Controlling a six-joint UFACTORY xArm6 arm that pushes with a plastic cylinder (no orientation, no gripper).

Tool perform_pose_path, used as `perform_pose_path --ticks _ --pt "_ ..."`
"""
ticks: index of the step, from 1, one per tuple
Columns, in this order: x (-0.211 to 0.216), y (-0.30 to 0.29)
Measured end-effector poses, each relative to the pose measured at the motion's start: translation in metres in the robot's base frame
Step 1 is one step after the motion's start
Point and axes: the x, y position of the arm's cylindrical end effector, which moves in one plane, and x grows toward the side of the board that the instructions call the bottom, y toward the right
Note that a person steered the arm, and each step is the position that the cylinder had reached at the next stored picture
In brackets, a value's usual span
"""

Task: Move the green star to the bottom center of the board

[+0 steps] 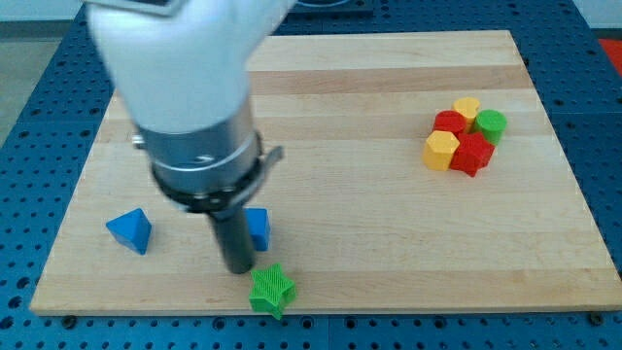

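Observation:
The green star [270, 290] lies near the board's bottom edge, a little left of the centre. My tip [239, 269] is the lower end of the dark rod and stands just up and to the left of the star, close to touching it. A blue block [258, 228] sits right behind the rod, partly hidden by it. The arm's white and grey body covers the board's upper left part.
A blue triangular block [130, 231] lies at the view's left. At the right is a tight cluster: two yellow blocks [441, 150] [467, 109], two red blocks [472, 154] [449, 123] and a green cylinder [491, 123]. The wooden board [369, 243] rests on a blue perforated table.

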Motion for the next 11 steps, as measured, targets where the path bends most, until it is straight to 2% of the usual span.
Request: perform_pose_path --ticks 1,2,4,6,11 --pt "0.001 -0.032" --pt "0.041 -0.034" --pt "0.04 -0.004" --pt "0.029 0.075" --pt "0.036 0.077"
